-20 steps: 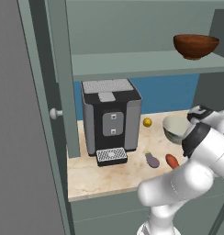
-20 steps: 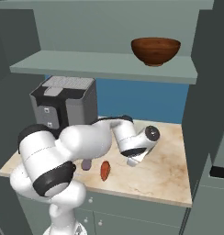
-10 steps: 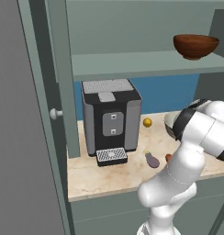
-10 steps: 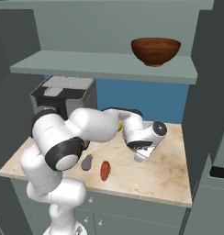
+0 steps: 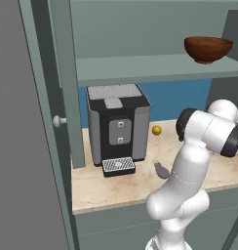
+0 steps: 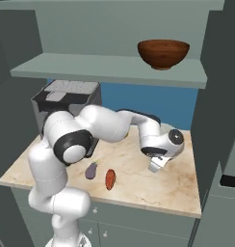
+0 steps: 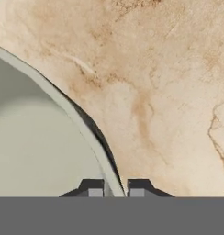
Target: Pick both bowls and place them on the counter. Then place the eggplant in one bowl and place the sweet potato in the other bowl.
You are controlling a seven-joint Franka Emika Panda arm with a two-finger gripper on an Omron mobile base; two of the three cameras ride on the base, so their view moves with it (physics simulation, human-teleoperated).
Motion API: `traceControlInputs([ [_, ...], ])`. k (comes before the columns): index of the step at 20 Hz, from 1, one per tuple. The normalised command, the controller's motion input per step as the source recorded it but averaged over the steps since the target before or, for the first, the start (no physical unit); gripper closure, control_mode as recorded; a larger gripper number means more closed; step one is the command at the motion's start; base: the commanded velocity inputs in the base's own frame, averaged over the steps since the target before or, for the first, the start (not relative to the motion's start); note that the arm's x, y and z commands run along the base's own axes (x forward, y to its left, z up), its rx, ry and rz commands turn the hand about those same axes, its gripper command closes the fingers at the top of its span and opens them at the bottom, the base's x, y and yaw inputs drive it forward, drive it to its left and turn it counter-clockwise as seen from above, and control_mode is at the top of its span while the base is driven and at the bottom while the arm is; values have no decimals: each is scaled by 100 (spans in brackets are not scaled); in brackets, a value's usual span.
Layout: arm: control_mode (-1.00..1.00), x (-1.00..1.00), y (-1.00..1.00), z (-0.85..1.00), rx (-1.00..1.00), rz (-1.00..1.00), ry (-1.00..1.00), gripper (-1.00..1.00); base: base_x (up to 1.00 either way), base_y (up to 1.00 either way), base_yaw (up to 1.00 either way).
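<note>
The tool (image 7: 115,189) pinches the rim of the round grey-beige bowl with the pale inside (image 7: 36,137), just over the beige marble tabletop (image 7: 169,92). Lower it gently, flat, then let go.

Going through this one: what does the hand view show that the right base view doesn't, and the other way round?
The hand view adds the grip itself: the rim of the grey-beige ceramic bowl with a pale inside is pinched between the tips of the shut claw.

The right base view adds the dark reddish-brown wooden bowl on the grey-green shelf. It also shows the dark purple eggplant beside the orange-red sweet potato, and the black coffee machine.

Both views show the beige marble counter.
</note>
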Motion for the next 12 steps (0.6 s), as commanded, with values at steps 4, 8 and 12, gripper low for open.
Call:
traceControlInputs([
  [4, -100, -1, -8, -8, -1, -7, 0, -100, 0, 0, 0],
  [8, -100, 0, -2, 3, 0, -2, -1, -100, 0, 0, 0],
  [12, -100, 0, -1, 12, 0, 0, -4, -100, 0, 0, 0],
])
